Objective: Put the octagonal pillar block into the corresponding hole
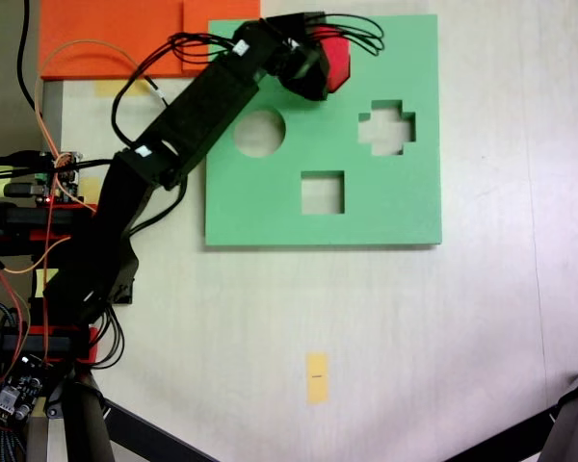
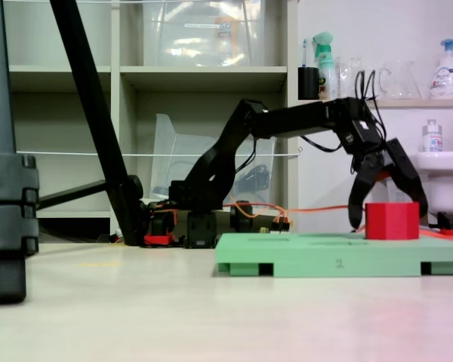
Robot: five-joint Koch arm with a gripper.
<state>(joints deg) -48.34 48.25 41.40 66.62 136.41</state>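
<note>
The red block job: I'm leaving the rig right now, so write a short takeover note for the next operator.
Gripper: open, jaws spread on either side of the octagonal pillar block, not clamping it.
Block: upright on the green board, at its far edge in the overhead fixed view, still standing proud of the surface.
Octagonal hole: hidden under arm and block; seating cannot be confirmed.
Left: check the fit, press down if needed, retract.

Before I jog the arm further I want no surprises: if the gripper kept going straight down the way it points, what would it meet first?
The red octagonal block, which stands on the green board between the open gripper jaws; whether they touch it is unclear.
</note>
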